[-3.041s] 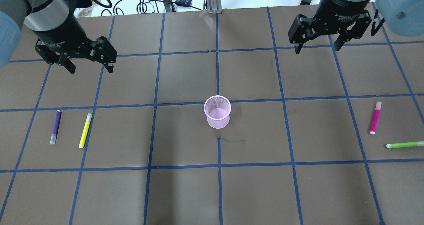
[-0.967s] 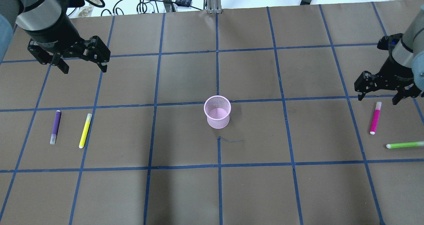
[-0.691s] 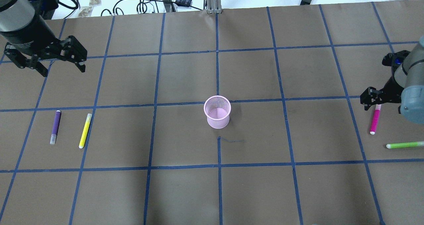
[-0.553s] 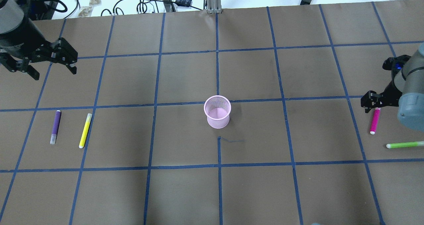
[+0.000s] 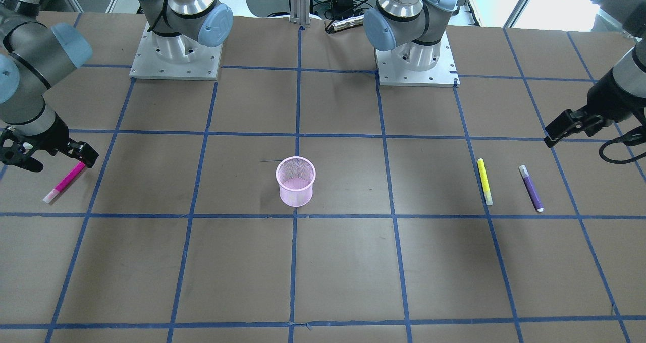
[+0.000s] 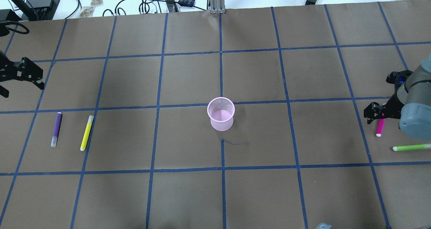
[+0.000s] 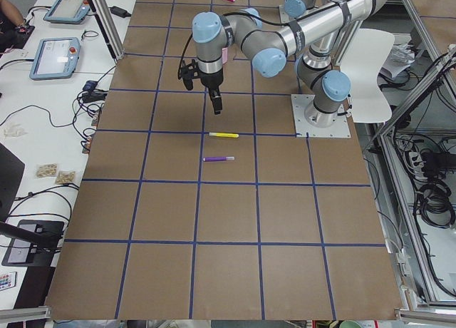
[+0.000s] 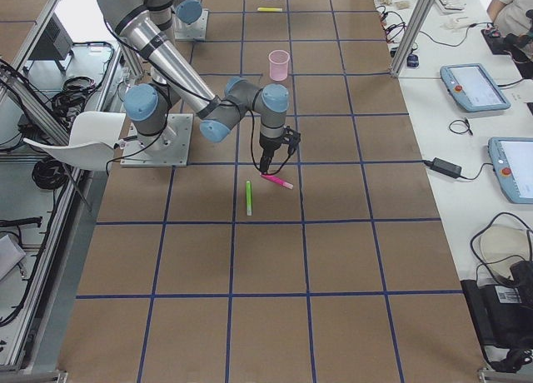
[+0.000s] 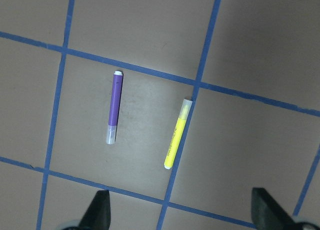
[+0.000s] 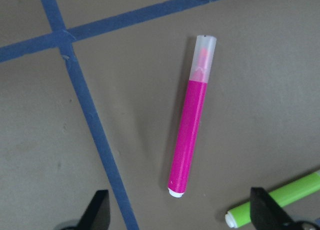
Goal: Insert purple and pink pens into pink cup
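Observation:
The pink mesh cup (image 6: 221, 114) stands upright at the table's middle, empty. The purple pen (image 6: 56, 129) lies flat far left; it also shows in the left wrist view (image 9: 114, 107). My left gripper (image 6: 22, 89) is open and empty, high above and behind the purple pen. The pink pen (image 6: 379, 126) lies flat far right. My right gripper (image 5: 53, 161) is open, low over the pink pen, its fingers either side. The right wrist view shows the pink pen (image 10: 191, 135) between the open fingertips (image 10: 100, 207).
A yellow pen (image 6: 86, 132) lies just right of the purple pen, almost parallel to it. A green pen (image 6: 411, 147) lies close to the pink pen's tip, near the right table edge. Cables and boxes sit beyond the far edge.
Both arms swung outward. My right gripper came down from the far side over the pink pen. My left gripper moved left to the table's left edge. No pen moved.

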`<state>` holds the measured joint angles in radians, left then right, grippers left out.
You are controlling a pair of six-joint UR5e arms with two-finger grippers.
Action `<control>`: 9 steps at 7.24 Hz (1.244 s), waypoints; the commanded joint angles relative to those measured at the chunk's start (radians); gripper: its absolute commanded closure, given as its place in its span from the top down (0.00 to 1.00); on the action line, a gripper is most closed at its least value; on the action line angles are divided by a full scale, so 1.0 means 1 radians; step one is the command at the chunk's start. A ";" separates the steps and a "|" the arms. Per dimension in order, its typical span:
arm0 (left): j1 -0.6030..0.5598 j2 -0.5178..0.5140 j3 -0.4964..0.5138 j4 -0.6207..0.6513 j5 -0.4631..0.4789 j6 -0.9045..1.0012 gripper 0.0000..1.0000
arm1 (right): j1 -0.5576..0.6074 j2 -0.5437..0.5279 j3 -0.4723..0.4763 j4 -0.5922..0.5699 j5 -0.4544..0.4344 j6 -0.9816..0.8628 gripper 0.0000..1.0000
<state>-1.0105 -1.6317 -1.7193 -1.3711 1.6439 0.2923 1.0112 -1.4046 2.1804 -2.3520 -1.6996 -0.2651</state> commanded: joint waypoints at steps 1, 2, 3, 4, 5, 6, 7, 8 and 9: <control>0.081 -0.043 -0.081 0.146 -0.007 0.068 1.00 | -0.012 0.024 0.001 -0.007 0.009 -0.005 0.97; 0.084 -0.069 -0.104 0.202 -0.006 0.097 1.00 | -0.019 0.053 0.001 -0.009 0.009 -0.006 0.96; 0.084 -0.106 -0.109 0.233 -0.010 0.100 1.00 | -0.026 0.067 0.001 -0.019 0.006 -0.008 0.95; 0.084 -0.137 -0.111 0.251 -0.013 0.109 1.00 | -0.028 0.067 0.001 -0.017 0.005 -0.006 0.95; 0.084 -0.175 -0.115 0.280 -0.021 0.110 1.00 | -0.028 0.067 0.002 -0.018 0.008 -0.005 0.81; 0.084 -0.207 -0.129 0.329 -0.019 0.110 1.00 | -0.029 0.068 0.002 -0.018 0.006 -0.005 0.75; 0.085 -0.236 -0.150 0.395 -0.022 0.111 1.00 | -0.032 0.068 0.002 -0.018 0.006 -0.006 0.75; 0.086 -0.261 -0.164 0.444 -0.021 0.111 1.00 | -0.033 0.070 0.001 -0.020 0.005 -0.008 0.74; 0.090 -0.287 -0.163 0.464 -0.022 0.110 1.00 | -0.033 0.070 0.001 -0.018 0.003 -0.006 0.69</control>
<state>-0.9238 -1.8857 -1.8757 -0.9477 1.6225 0.4029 0.9794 -1.3352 2.1820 -2.3706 -1.6949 -0.2720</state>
